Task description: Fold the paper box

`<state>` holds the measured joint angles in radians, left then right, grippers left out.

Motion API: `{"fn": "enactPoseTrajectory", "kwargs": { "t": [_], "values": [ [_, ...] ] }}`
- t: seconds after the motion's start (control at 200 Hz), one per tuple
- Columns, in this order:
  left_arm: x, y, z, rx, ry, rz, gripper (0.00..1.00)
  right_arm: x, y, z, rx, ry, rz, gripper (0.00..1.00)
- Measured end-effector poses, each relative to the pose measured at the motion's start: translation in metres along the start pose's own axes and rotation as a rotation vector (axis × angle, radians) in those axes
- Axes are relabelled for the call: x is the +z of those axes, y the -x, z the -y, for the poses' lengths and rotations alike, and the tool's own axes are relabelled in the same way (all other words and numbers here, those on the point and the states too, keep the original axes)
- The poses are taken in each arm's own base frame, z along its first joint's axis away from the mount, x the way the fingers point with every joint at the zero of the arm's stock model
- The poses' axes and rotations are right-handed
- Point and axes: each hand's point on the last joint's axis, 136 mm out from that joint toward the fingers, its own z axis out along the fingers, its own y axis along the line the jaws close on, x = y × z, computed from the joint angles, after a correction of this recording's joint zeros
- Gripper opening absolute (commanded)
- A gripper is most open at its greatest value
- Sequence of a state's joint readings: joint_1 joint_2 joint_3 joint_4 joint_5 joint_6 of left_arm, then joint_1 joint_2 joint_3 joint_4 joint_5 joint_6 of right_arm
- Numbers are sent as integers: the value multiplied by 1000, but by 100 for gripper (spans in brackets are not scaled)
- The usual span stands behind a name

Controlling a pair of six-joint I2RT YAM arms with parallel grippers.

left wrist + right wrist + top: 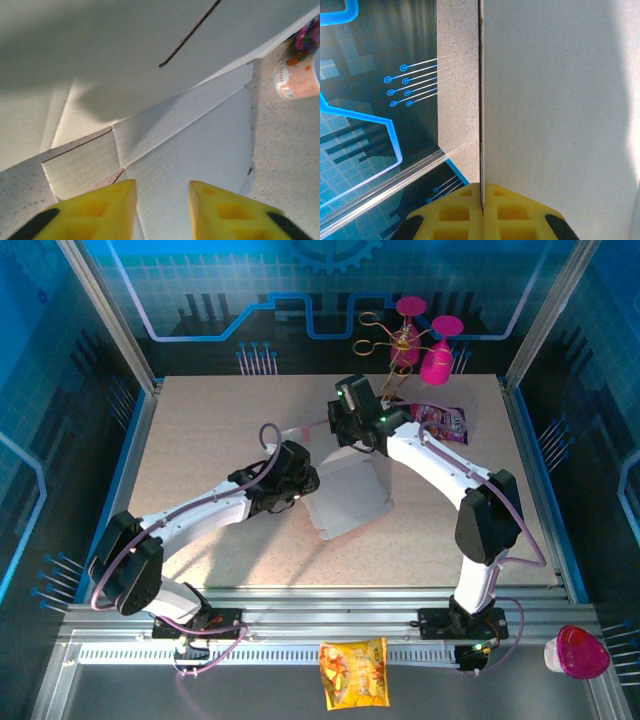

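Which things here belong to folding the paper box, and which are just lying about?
For the job:
paper box
right claw, clamped on its edge
left claw, open, at the sheet

Lying about:
magenta goblets
printed snack bag
yellow snack bag
pink-topped cup

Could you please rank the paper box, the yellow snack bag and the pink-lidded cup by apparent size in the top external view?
1. Pale thin-cardboard paper box, clearly largest.
2. Glossy yellow printed snack bag.
3. White cup with pink domed lid; nearly the bag's size, so these two are unsure.
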<state>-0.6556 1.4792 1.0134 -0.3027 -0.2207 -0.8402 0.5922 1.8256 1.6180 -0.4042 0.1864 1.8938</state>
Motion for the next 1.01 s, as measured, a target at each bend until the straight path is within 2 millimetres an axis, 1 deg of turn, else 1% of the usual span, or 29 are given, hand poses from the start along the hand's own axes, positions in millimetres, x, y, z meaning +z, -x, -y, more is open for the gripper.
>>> {"fn": "enactPoseTrajectory", "kwargs": {
  "t": [0.07,0.1,0.125,0.18,0.21,0.275,0.325,0.41,0.54,0.625,0.685,0.78,0.881,1.006],
  "values": [
    [0,2,0,18,29,-9,25,-1,0,1,2,-5,2,0],
    [0,3,0,25,40,-10,27,-1,1,1,2,-8,4,0],
    [0,4,-1,33,50,-13,32,-2,1,0,2,-9,6,0],
    [-2,5,-1,43,72,-15,48,-3,1,-1,2,-12,11,0],
    [-4,6,-3,56,85,-18,53,-4,1,-2,2,-14,12,0],
    [-11,6,-2,75,101,-19,59,-6,1,-4,2,-24,14,0],
    [-18,6,-2,85,105,-19,61,-7,1,-7,3,-33,14,0],
    [-37,7,-1,94,90,-12,65,-10,1,-9,12,-75,12,0],
    [-71,16,6,89,17,30,68,-20,4,-16,36,-183,31,0],
    [-82,17,13,92,-32,31,68,-32,8,-28,48,-218,48,0],
    [-83,15,16,92,-47,13,68,-43,12,-33,57,-230,57,0],
    [-77,8,16,95,-49,-23,67,-59,19,-30,74,-267,77,0],
    [-71,4,16,98,-41,-46,67,-65,24,-20,82,-315,94,0],
    [-66,6,22,112,-46,-51,66,-68,27,-10,86,-356,107,0]
  ]
}}
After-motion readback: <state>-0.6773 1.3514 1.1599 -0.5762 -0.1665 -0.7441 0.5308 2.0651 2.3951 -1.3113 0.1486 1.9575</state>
